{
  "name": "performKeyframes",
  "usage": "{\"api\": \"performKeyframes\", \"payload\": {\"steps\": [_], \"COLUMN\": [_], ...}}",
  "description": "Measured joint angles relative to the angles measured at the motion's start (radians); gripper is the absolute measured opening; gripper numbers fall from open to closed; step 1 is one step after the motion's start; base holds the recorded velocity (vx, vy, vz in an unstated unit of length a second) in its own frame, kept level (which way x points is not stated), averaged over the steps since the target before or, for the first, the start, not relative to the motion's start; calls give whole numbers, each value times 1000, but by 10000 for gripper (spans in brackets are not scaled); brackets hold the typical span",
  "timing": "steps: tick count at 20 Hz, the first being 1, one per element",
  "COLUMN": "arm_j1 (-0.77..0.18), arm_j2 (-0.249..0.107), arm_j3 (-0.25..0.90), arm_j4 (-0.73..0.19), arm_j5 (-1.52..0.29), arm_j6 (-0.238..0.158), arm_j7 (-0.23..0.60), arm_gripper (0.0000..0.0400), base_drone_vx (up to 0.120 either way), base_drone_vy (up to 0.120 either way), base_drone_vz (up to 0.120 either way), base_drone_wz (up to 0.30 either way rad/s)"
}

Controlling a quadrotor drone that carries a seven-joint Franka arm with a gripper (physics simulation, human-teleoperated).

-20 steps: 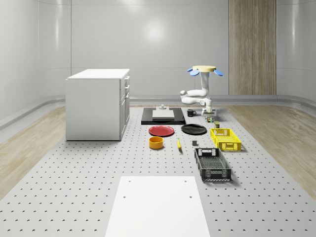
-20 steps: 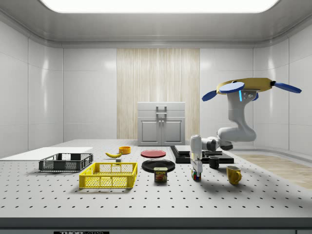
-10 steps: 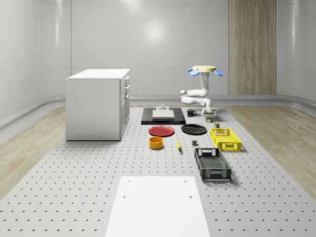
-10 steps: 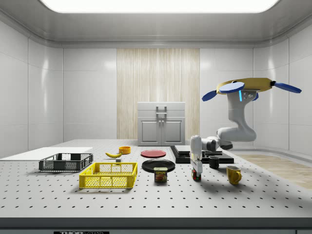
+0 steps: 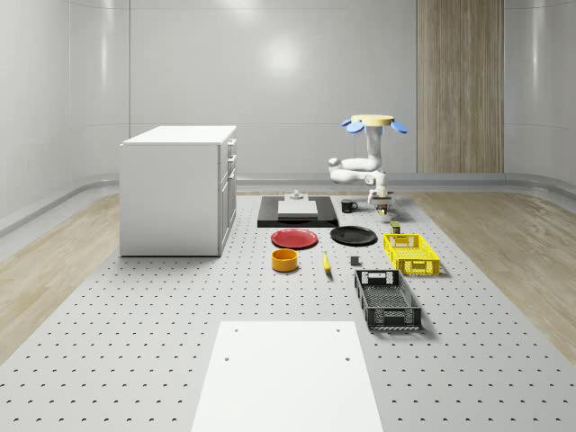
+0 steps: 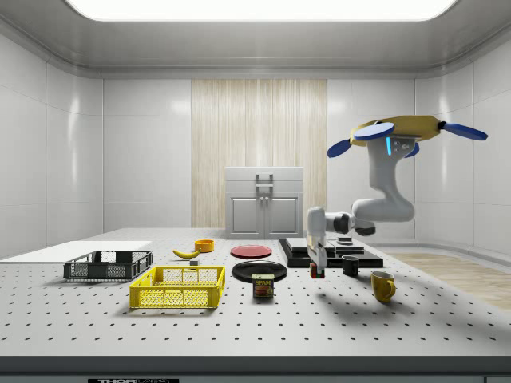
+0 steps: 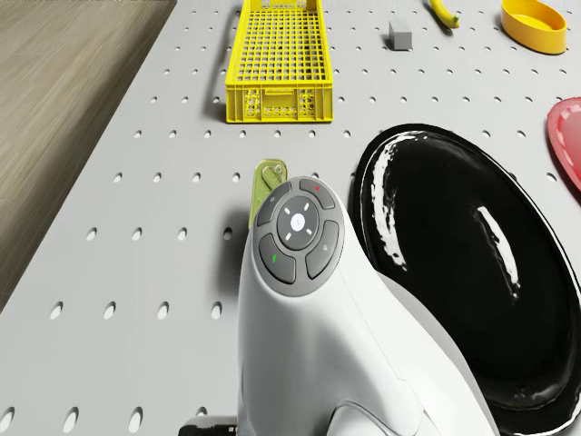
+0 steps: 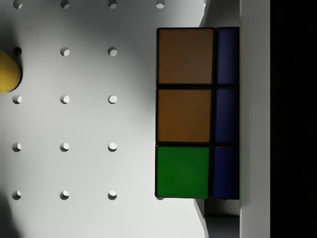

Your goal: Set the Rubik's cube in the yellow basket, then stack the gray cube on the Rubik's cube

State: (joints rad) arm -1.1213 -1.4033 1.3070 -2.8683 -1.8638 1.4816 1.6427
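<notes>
Rubik's cube (image 8: 188, 113): two orange squares, one green, blue side.

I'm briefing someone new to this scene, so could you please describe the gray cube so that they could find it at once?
Start from the yellow basket on the perforated table. Just toward the whole-scene view's left of it, between the basket and the banana, sits the gray cube. It is the only small, plain gray block among coloured dishes and crates.
</notes>
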Motion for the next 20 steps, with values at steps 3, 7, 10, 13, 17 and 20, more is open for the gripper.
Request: {"api": "performKeyframes", "payload": {"steps": [3, 7, 10, 13, 17, 20], "arm_j1": [-2, -5, -7, -9, -11, -13], "arm_j2": [-7, -17, -24, -31, -41, -47], "arm_j3": [9, 16, 18, 20, 23, 24], "arm_j4": [-1, -1, -1, 0, 0, 0], "arm_j5": [11, 20, 25, 29, 34, 37], "arm_j6": [4, 12, 19, 26, 34, 41], "arm_j7": [2, 5, 6, 8, 10, 11], "arm_gripper": [322, 321, 321, 321, 321, 321], "base_drone_vx": [120, 120, 120, 120, 120, 120], "base_drone_vy": [0, 0, 0, 0, 100, 120], "base_drone_vz": [120, 40, 0, 0, 0, 0], "base_drone_wz": [0, 0, 0, 0, 0, 0]}}
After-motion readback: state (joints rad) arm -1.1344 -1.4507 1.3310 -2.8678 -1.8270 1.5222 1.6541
